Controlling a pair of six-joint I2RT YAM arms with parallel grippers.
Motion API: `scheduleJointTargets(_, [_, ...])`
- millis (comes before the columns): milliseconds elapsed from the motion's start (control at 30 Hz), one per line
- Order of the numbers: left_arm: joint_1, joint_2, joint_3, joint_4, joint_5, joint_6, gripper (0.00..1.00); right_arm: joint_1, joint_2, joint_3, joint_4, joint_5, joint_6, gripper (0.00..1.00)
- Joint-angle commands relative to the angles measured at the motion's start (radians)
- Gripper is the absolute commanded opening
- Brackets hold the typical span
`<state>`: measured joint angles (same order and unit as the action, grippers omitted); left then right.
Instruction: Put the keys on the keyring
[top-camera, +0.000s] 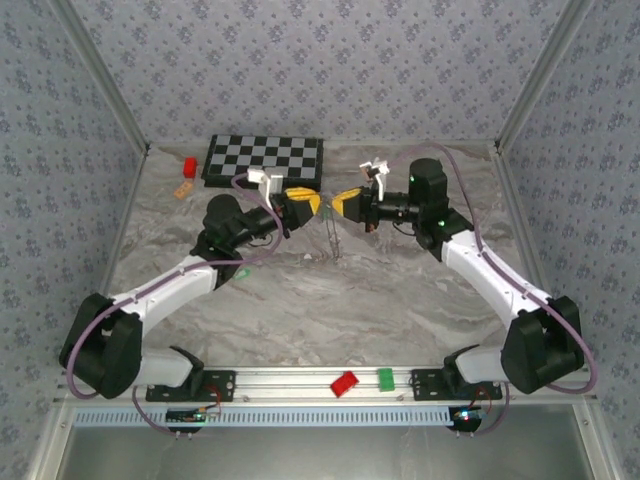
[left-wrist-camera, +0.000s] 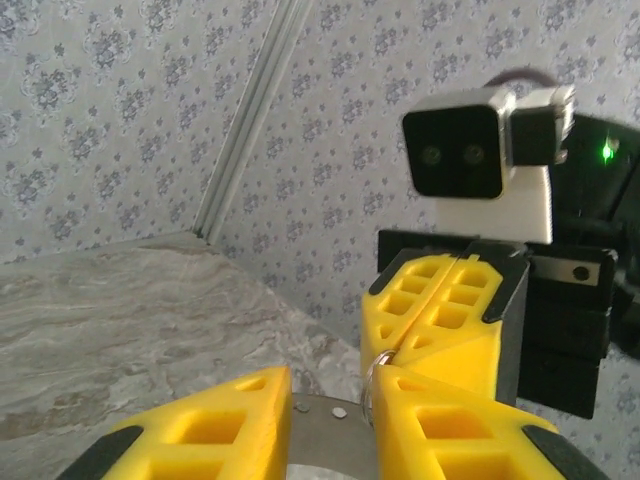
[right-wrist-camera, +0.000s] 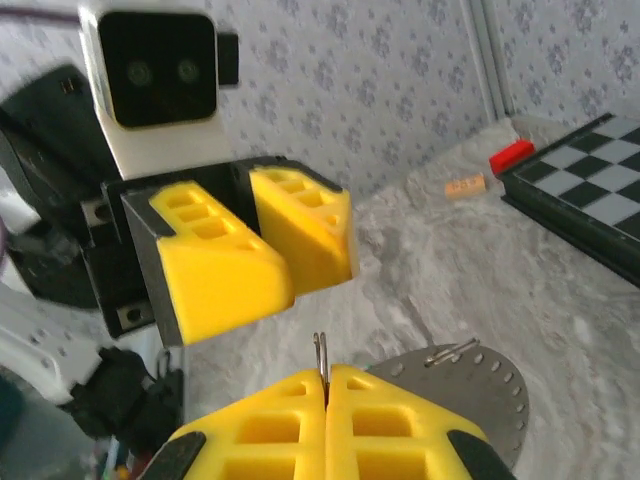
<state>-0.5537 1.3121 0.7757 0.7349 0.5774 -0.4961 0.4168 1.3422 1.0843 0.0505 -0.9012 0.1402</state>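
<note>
My right gripper (right-wrist-camera: 327, 375) is shut on the keyring (right-wrist-camera: 320, 350), a thin double-wire ring that stands on edge above its fingertips. A flat grey metal disc (right-wrist-camera: 480, 395) with small holes shows just below and beside the ring. My left gripper (left-wrist-camera: 330, 390) faces it tip to tip, open, with its right finger (left-wrist-camera: 440, 420) next to the keyring (left-wrist-camera: 370, 385) and nothing between its jaws. From above, the left gripper (top-camera: 308, 203) and the right gripper (top-camera: 342, 203) meet over the middle of the table. A tiny green key (top-camera: 242, 272) lies by my left forearm.
A chessboard (top-camera: 264, 160) lies at the back, with a red block (top-camera: 189, 165) and a small orange piece (top-camera: 182, 188) to its left. A red block (top-camera: 344, 383) and a green block (top-camera: 385, 378) sit on the front rail. Patterned walls close in three sides.
</note>
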Motion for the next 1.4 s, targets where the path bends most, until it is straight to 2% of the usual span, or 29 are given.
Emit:
scheduleJointTargets(0, [0.006, -0.036, 0.055, -0.160, 0.078, 0.117, 0.27, 0.036, 0.030, 0.140, -0.424, 0.075, -0.296, 0.00])
scheduleJointTargets(100, [0.010, -0.044, 0.060, -0.230, 0.095, 0.157, 0.27, 0.059, 0.064, 0.203, -0.534, 0.114, -0.378, 0.00])
scheduleJointTargets(200, [0.016, -0.050, 0.056, -0.263, 0.121, 0.177, 0.27, 0.069, 0.082, 0.235, -0.564, 0.146, -0.413, 0.00])
scheduleJointTargets(400, [0.017, -0.051, 0.063, -0.310, 0.171, 0.207, 0.28, 0.073, 0.111, 0.290, -0.634, 0.121, -0.468, 0.00])
scheduleJointTargets(667, [0.018, -0.035, 0.073, -0.313, 0.248, 0.218, 0.27, 0.077, 0.111, 0.289, -0.637, 0.098, -0.475, 0.00])
scheduleJointTargets(1200, [0.018, 0.024, 0.110, -0.375, 0.286, 0.243, 0.25, 0.086, 0.104, 0.283, -0.637, 0.057, -0.484, 0.00])
scheduleJointTargets(1367, [0.013, 0.040, 0.120, -0.374, 0.328, 0.243, 0.20, 0.085, 0.103, 0.284, -0.640, 0.029, -0.488, 0.00])
